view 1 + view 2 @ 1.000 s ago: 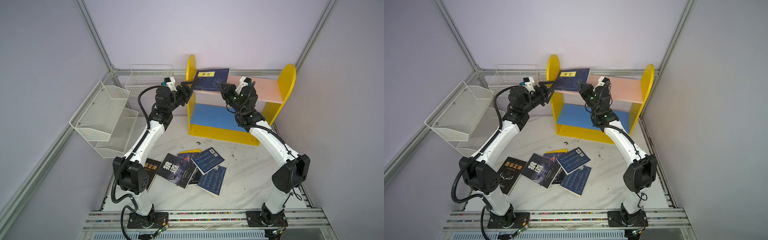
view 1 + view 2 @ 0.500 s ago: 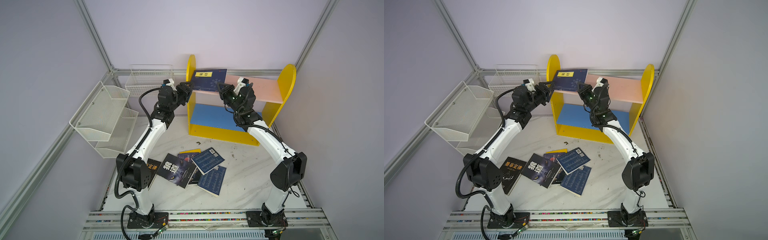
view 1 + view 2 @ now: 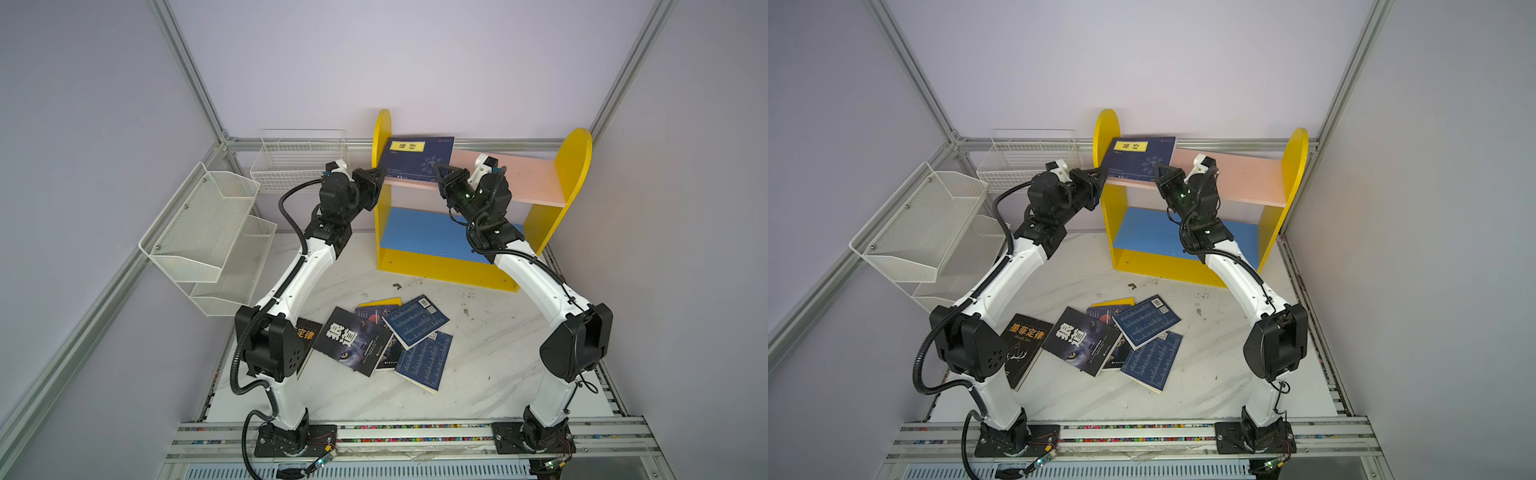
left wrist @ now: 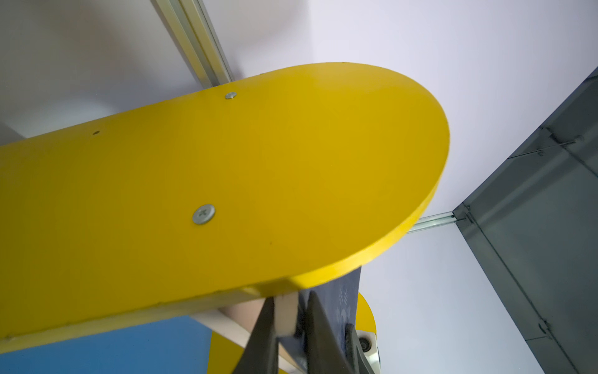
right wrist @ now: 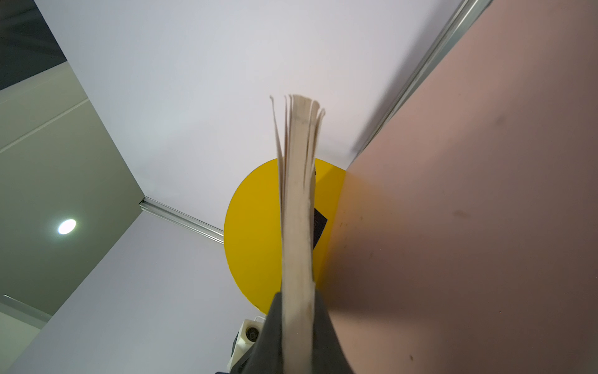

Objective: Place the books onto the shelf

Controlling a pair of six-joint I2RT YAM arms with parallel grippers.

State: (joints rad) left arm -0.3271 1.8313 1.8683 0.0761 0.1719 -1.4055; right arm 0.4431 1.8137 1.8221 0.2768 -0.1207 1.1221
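Navy book stands on the shelf's pink upper board, its bottom edge running between my grippers. The right gripper pinches its page edge, and the left gripper (outside the yellow side panel) seems clamped on its spine corner.

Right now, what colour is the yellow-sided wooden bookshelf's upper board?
Pink upper board, clearest in a top view.

Yellow label on the navy book reads 易经. Black wolf-eye book: 狼道 in white. Another black book shows orange 墨菲定律.
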